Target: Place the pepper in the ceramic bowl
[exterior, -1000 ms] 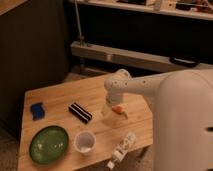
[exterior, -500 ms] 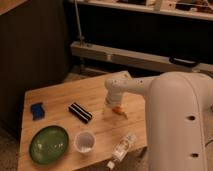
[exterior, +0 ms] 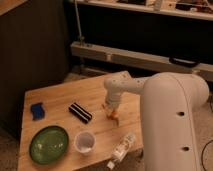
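near the middle of the worktop (exterior: pixel 62 97), the gripper (exterior: pixel 111 108) is down low, right on top of the pepper (exterior: pixel 115 115). i cannot tell from here if it is open or closed, so i will not count the pepper as held.

the pepper lies on the wood, just under the gripper and a bit to the near side of it. i can only see a small orange-red bit of it sticking out. the rest is hidden by the gripper. it looks small and thin, so i think it is light. it may roll or slip out if it is pinched near one tip.

the step now, i think, is the grab. to do it well i would pinch the pepper across its middle and squeeze gently. then i would lift straight up and check that the orange bit comes up too.

the ceramic bowl (exterior: pixel 48 145) is well apart from the pepper, at the lower left of the view. it is green and shiny, with nothing in it. the black striped block (exterior: pixel 80 111) and the little clear cup (exterior: pixel 84 142) sit between, and the cup is just beside the bowl. i would carry the pepper high over them. then i would come down low over the middle of the bowl before letting go, so it does not bounce out of that shallow dish.
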Robot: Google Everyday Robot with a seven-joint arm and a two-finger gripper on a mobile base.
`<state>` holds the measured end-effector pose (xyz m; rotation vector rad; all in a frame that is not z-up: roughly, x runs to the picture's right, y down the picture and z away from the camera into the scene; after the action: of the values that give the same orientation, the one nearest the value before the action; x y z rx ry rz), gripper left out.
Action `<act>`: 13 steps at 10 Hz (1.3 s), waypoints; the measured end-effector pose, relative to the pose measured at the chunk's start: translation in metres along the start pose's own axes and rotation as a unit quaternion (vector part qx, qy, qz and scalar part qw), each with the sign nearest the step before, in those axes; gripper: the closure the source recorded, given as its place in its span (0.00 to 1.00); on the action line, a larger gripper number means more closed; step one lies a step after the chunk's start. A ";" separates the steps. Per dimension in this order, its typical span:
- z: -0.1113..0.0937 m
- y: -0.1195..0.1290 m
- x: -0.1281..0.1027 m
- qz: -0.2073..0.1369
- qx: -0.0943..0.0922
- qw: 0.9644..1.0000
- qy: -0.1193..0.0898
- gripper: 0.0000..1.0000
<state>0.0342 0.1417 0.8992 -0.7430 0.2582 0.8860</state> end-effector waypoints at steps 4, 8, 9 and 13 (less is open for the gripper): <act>-0.008 0.003 0.000 -0.001 -0.002 1.000 -0.005 1.00; -0.080 0.026 -0.030 -0.014 -0.013 0.998 -0.067 1.00; -0.114 0.036 -0.039 -0.021 -0.022 0.996 -0.085 1.00; -0.193 0.091 -0.058 -0.086 -0.077 0.987 -0.114 1.00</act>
<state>-0.0552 0.0115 0.7445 -0.7856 -0.0778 0.8249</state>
